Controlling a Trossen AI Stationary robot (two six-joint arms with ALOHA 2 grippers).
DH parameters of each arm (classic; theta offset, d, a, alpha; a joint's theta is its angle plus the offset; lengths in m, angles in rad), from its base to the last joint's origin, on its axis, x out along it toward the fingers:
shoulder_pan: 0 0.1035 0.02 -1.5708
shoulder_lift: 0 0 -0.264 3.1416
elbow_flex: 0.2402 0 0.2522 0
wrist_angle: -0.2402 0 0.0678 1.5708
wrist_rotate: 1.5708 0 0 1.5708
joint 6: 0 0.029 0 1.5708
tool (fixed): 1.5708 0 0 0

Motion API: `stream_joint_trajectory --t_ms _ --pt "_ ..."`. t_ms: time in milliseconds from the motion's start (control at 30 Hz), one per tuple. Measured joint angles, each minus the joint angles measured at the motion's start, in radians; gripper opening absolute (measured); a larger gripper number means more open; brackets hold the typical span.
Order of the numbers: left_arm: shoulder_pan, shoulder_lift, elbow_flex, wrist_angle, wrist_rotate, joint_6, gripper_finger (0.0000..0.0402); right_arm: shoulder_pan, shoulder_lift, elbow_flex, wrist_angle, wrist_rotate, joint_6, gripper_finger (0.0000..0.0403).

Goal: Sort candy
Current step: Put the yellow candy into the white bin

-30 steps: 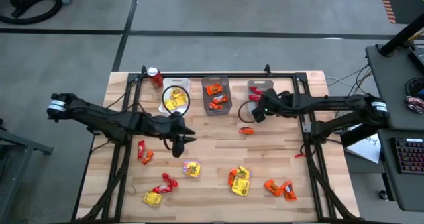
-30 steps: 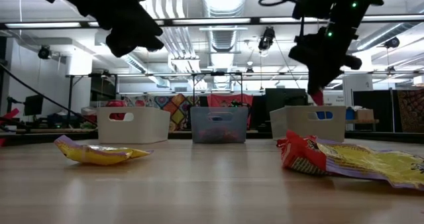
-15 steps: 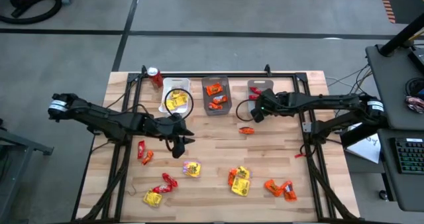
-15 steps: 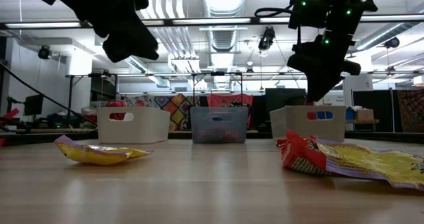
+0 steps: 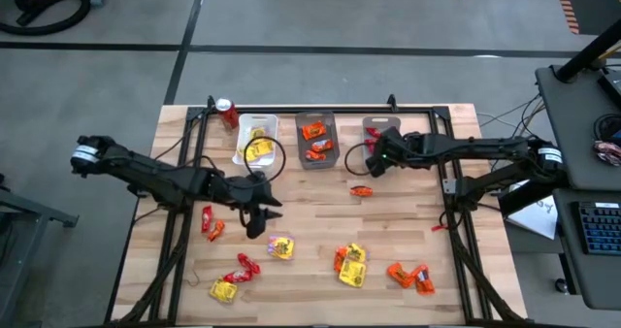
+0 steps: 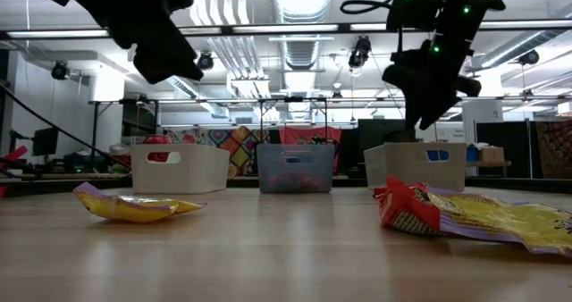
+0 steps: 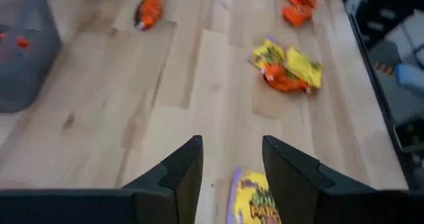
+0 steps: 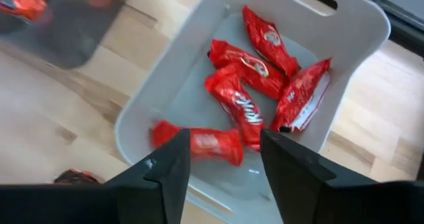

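My left gripper [image 5: 254,221] hangs open and empty above the table's middle, just over a yellow candy packet [image 5: 281,247], which shows below its fingers in the left wrist view [image 7: 255,199]. My right gripper [image 8: 224,136] is open and empty over the right-hand bin [image 5: 379,132], which holds several red packets [image 8: 242,105]. One red packet [image 8: 199,143] lies near the bin's near wall. The white bin [image 5: 256,139] holds yellow packets, and the grey bin [image 5: 316,140] holds orange ones. More packets lie loose on the table, such as the orange one [image 5: 361,190].
Loose candy lies along the near half of the table: a red and orange pair [image 5: 210,223], a red packet [image 5: 243,268], a yellow packet [image 5: 223,290], a yellow and orange pile [image 5: 351,266] and orange packets [image 5: 410,276]. A red soda can [image 5: 227,112] stands at the far left corner.
My right gripper had a red packet at its fingertips over the right bin. That packet no longer shows there, and the gripper has opened. My left gripper has moved a little toward the table's near edge, toward the yellow packet.
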Motion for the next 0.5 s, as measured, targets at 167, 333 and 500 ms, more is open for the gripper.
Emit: stream_joint_trajectory --t_ms 167,333,500 --pt "-0.064 0.0 -0.007 -0.008 0.0 0.045 0.0169 0.019 -0.007 0.035 0.0 -0.001 -0.031 0.0179" --pt "-0.152 0.038 -0.007 -0.004 -0.003 0.12 0.0204 0.069 -0.013 0.072 0.001 -0.001 -0.057 0.0173" --pt "-0.23 0.147 -0.007 0.027 -0.056 0.132 0.0223 0.122 -0.013 0.093 0.007 -0.001 -0.06 0.0171"
